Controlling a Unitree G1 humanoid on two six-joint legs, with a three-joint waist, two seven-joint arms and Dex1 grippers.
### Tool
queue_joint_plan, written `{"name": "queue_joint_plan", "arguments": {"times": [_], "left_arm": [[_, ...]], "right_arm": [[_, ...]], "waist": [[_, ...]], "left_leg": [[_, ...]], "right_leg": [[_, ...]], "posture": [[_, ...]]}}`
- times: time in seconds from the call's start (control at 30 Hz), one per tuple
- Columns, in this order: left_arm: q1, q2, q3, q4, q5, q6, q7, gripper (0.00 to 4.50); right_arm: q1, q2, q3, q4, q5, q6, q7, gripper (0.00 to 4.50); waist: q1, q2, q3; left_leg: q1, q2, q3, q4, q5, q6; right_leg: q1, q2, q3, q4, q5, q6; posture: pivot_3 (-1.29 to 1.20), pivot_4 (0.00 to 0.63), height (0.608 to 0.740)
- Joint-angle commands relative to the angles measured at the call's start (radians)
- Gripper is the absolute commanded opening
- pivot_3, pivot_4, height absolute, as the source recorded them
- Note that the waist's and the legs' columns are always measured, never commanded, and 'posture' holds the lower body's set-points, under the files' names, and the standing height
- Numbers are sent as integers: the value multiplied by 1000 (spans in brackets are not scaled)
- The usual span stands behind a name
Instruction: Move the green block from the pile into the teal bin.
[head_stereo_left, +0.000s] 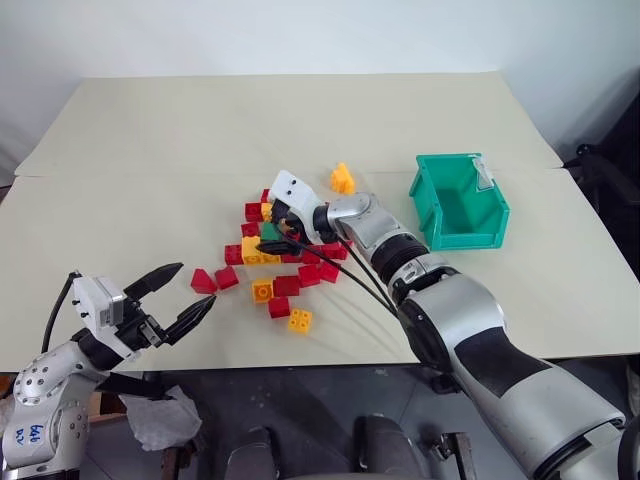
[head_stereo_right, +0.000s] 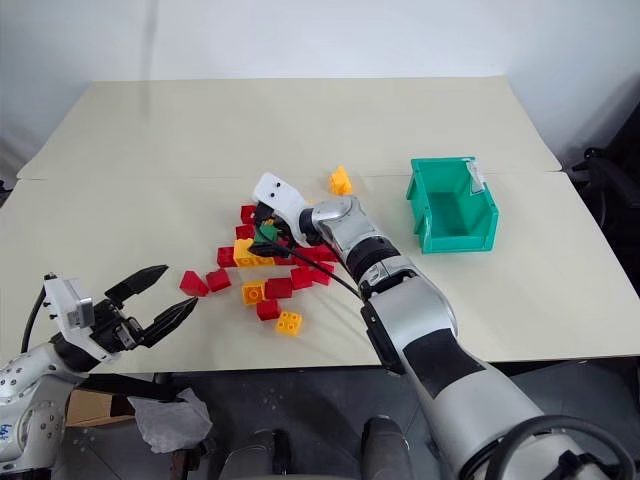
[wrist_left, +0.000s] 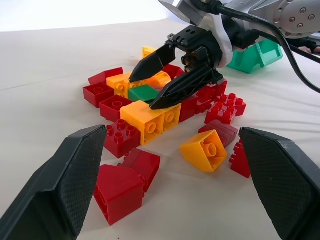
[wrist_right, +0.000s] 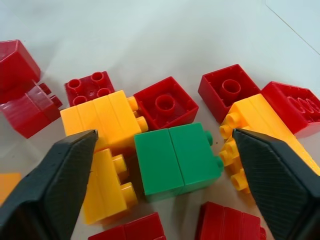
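The green block (wrist_right: 175, 160) lies flat in the pile (head_stereo_left: 285, 262) of red and yellow-orange bricks at mid-table, with yellow-orange bricks on two sides and red ones around. My right gripper (head_stereo_left: 275, 236) hangs open just over it, one black finger to each side, touching nothing; the left wrist view shows the same (wrist_left: 143, 91). The teal bin (head_stereo_left: 468, 238) stands to the right of the pile with nothing visible inside it. My left gripper (head_stereo_left: 192, 287) is open near the table's front left edge, just short of a red wedge brick (head_stereo_left: 203, 280).
A single yellow-orange brick (head_stereo_left: 343, 179) sits behind the pile, towards the bin. Black cables (head_stereo_left: 340, 262) run from my right wrist over the pile's near side. Bare beige tabletop (head_stereo_left: 250, 120) spreads behind the pile and bin. Crumpled white material (head_stereo_left: 160, 415) lies below the front edge.
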Motion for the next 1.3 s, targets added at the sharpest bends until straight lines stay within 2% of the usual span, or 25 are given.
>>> {"name": "queue_joint_plan", "arguments": {"times": [0.03,0.07,0.17,0.37,0.63,0.77,1.03,1.13,1.3], "left_arm": [[-9,2,12,-14,0,-20,-1,4500],[-12,1,10,-12,2,-22,0,4500],[-19,-4,5,-9,6,-25,2,4500],[-22,-8,1,-7,7,-30,4,4500],[-16,-12,1,-11,7,-34,6,4500],[-21,-6,1,-8,6,-32,4,4500],[-44,0,-10,12,10,-30,-9,4500],[-50,-1,-13,12,10,-29,-7,4500],[-33,-8,-14,1,10,-31,-3,4500]], "right_arm": [[21,-6,24,6,-25,19,28,4471],[23,-7,25,7,-26,22,28,4471],[25,-11,25,9,-30,33,18,3880],[21,-24,16,8,-25,52,-8,1927],[12,-51,10,3,-24,47,0,1927],[4,-68,-44,-13,33,29,52,1927],[16,-85,-38,-13,21,55,91,1927],[19,-71,-51,-14,33,65,74,2497],[26,-51,-53,-17,31,35,27,4189]], "waist": [[0,0,0],[0,0,0],[0,0,0],[1,0,0],[1,0,0],[0,0,0],[-1,0,0],[-1,0,0],[-1,0,0]], "left_leg": [[0,0,0,0,0,0],[0,0,0,0,0,0],[0,0,0,0,0,0],[0,0,0,0,0,0],[0,0,0,0,0,0],[0,0,0,0,0,0],[0,0,0,0,0,0],[0,0,0,0,0,0],[0,0,0,0,0,0]], "right_leg": [[0,0,0,0,0,0],[0,0,0,0,0,0],[0,0,0,0,0,0],[0,0,0,0,0,0],[0,0,0,0,0,0],[0,0,0,0,0,0],[0,0,0,0,0,0],[0,0,0,0,0,0],[0,0,0,0,0,0]], "posture": [[0,150,740],[0,150,740],[0,150,740],[0,150,740],[0,150,740],[0,150,740],[0,150,740],[0,150,740],[0,150,740]]}}
